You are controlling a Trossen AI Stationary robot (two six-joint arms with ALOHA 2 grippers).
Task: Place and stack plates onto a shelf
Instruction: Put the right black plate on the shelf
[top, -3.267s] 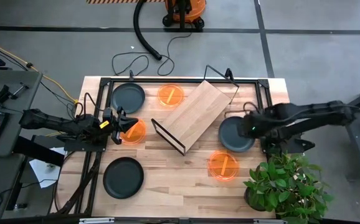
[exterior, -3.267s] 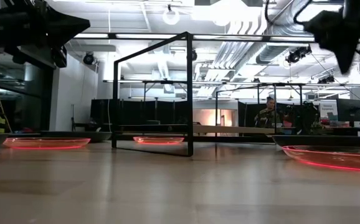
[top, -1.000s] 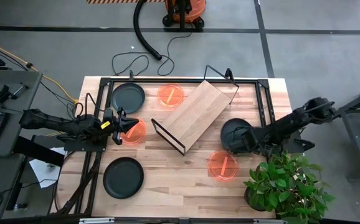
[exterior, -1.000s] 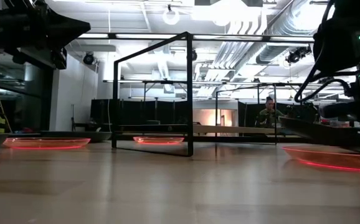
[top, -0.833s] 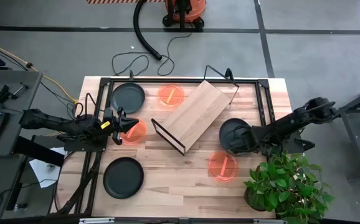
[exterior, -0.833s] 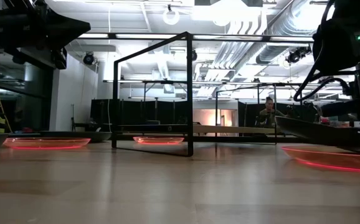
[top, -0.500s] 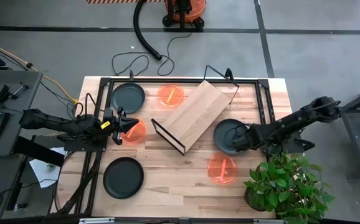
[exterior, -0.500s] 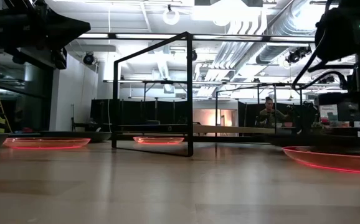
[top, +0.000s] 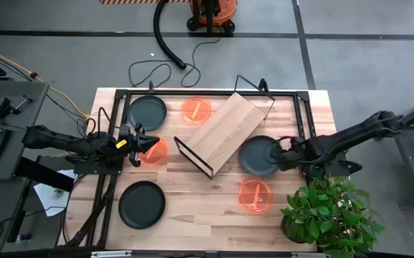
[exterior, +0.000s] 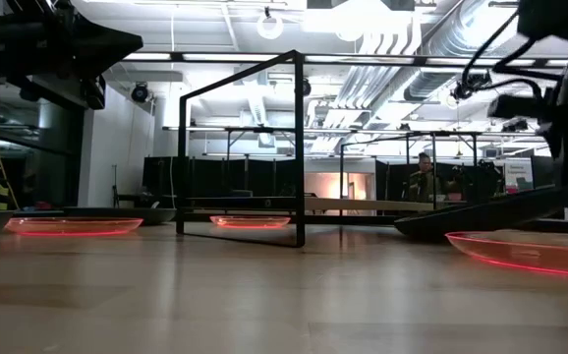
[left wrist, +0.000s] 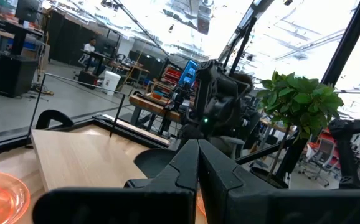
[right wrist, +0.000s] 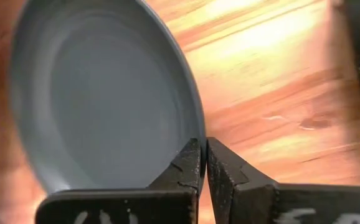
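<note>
Right hand (top: 281,155) clamped on rim of dark plate (top: 258,155), plate tilted off the worktop (top: 207,215) just ahead of the fingers, close to the shelf (top: 225,129) edge beyond it; left hand (top: 140,144) pinched together over an orange plate (top: 155,152).

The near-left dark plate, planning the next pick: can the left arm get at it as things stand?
Probably yes: the left tool waits above an orange plate, and the dark plate lies bare on the table just nearby, nothing over it.
</note>
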